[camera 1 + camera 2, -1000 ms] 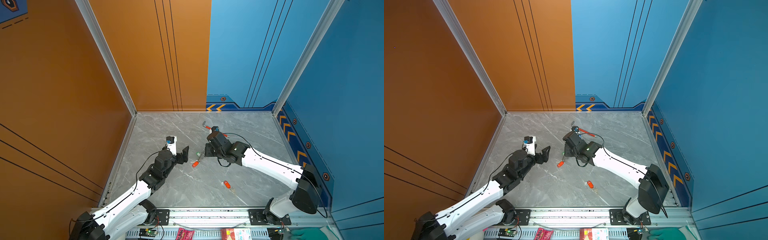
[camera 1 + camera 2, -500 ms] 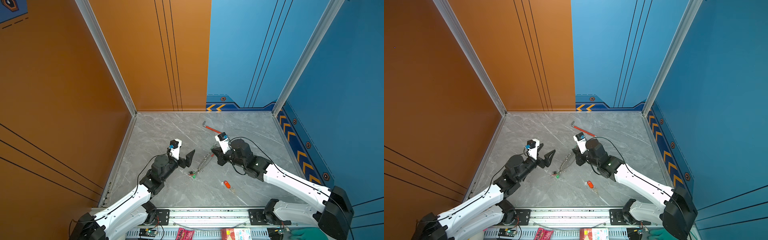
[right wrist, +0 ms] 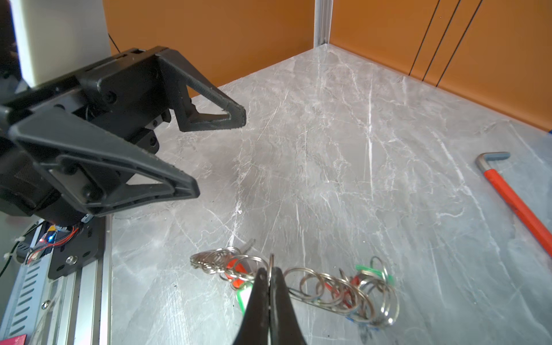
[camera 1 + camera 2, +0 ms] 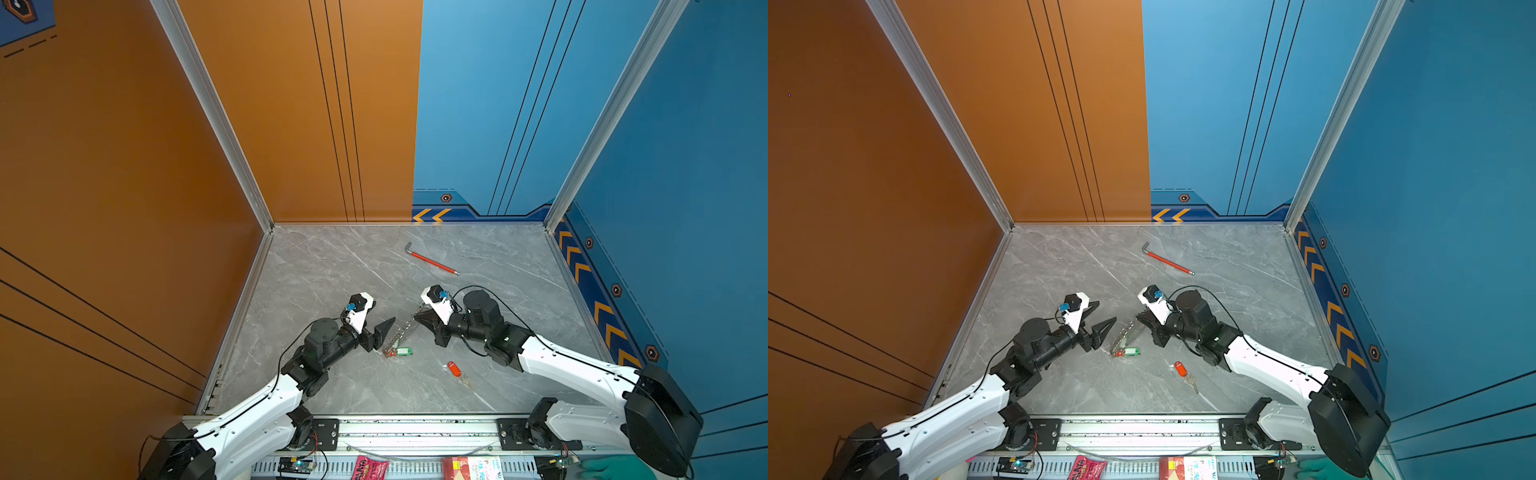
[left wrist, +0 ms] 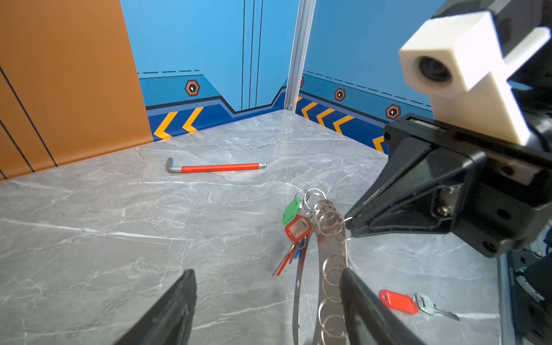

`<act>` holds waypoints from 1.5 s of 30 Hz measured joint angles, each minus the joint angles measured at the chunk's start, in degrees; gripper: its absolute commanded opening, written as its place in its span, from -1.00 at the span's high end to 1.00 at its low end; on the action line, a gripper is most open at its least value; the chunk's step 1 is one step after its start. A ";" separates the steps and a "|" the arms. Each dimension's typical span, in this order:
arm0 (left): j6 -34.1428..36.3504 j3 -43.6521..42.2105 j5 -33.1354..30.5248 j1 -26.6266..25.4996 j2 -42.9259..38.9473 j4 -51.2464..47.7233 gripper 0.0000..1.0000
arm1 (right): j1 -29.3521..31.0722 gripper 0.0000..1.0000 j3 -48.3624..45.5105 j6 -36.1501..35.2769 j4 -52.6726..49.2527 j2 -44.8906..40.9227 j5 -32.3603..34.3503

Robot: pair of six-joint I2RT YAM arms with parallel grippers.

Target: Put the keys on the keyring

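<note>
The keyring is a grey strip edged with linked silver rings, hanging slanted from my right gripper down towards the table in both top views. My right gripper is shut on one of its rings. Keys with a green tag and a red tag hang on the keyring. One loose orange-tagged key lies on the table nearer the front. My left gripper is open just left of the keyring, whose strip runs between the jaws close to one finger.
A red-sleeved hex wrench lies towards the back of the grey marble table. Orange and blue walls enclose three sides. A metal rail runs along the front edge.
My right gripper has drawn the keyring nearer the front, and that arm has folded back. My left gripper came along beside it, and its jaws have narrowed a little.
</note>
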 measured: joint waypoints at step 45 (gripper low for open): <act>0.98 2.93 5.44 -3.65 10.25 -1.53 -0.08 | -6.51 1.00 -3.78 -8.24 21.31 10.84 -18.14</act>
